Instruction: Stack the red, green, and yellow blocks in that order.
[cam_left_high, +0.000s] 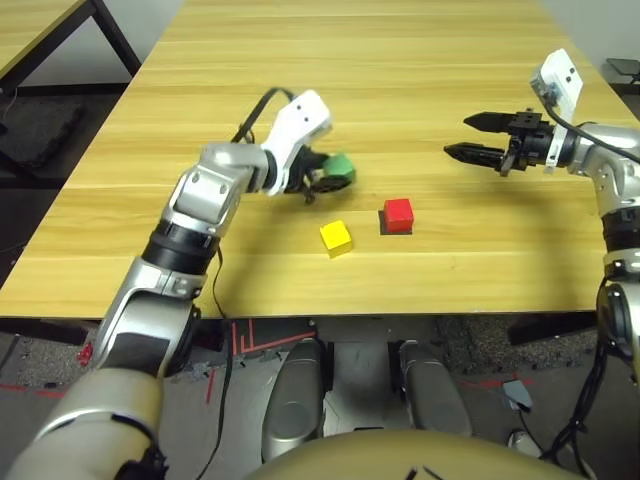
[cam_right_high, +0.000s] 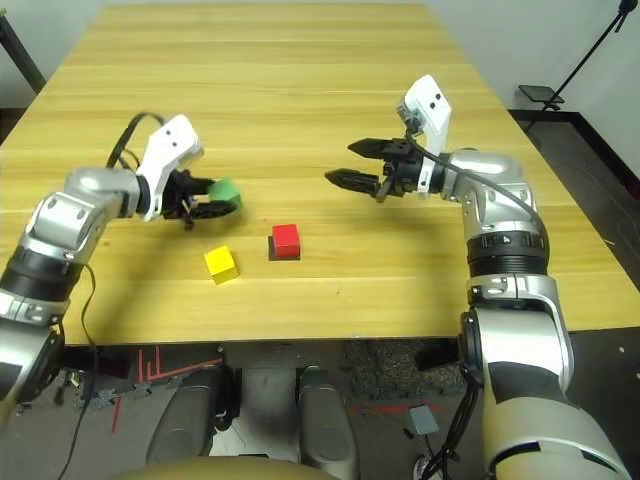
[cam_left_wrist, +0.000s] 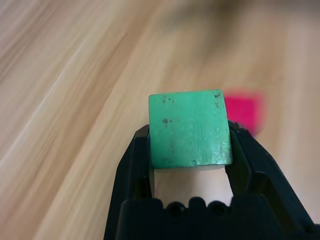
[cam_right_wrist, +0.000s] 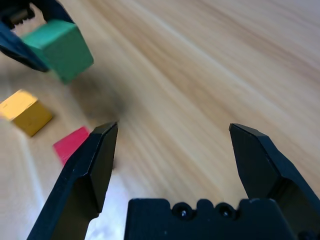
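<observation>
My left gripper (cam_left_high: 332, 175) is shut on the green block (cam_left_high: 341, 167), holding it just above the table, left of centre. In the left wrist view the green block (cam_left_wrist: 190, 128) sits clamped between both black fingers (cam_left_wrist: 135, 165). The red block (cam_left_high: 398, 214) rests on the table to the right of and nearer than the green one. The yellow block (cam_left_high: 336, 236) lies on the table just left of the red one, a small gap between them. My right gripper (cam_left_high: 468, 137) hovers open at the right, fingers pointing left, nothing between them.
The wooden table (cam_left_high: 400, 60) stretches far back behind the blocks. Its front edge (cam_left_high: 300, 312) runs close below the yellow block. A second table (cam_left_high: 40, 30) stands at the far left, and a tripod base (cam_right_high: 545, 95) is on the floor at the right.
</observation>
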